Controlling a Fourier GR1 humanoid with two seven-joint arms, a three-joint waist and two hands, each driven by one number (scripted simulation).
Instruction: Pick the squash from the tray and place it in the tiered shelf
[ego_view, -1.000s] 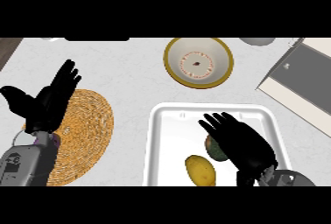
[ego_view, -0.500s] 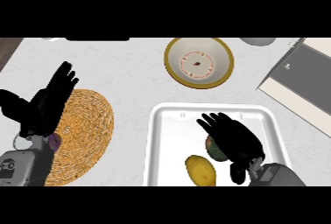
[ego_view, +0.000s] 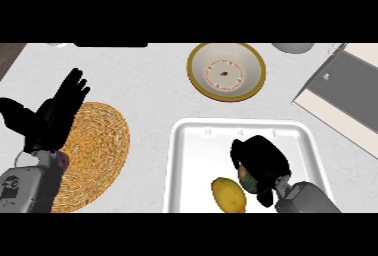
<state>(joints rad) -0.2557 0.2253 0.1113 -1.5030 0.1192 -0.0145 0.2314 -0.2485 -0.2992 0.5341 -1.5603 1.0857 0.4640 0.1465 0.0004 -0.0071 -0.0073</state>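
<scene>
One view only, from the robot's head, looking steeply down and close onto the counter (ego_view: 148, 95). The tray (ego_view: 196, 150) sits low and right of centre; left forearm (ego_view: 26, 192) enters left of it, right forearm (ego_view: 310, 200) at its lower right corner.

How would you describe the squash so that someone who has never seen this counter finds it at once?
Find the white tray on the right of the counter. In its near half lie two things side by side; the squash is the right one, under the curled right hand. It is green and orange, while the fruit beside it is plain yellow.
</scene>
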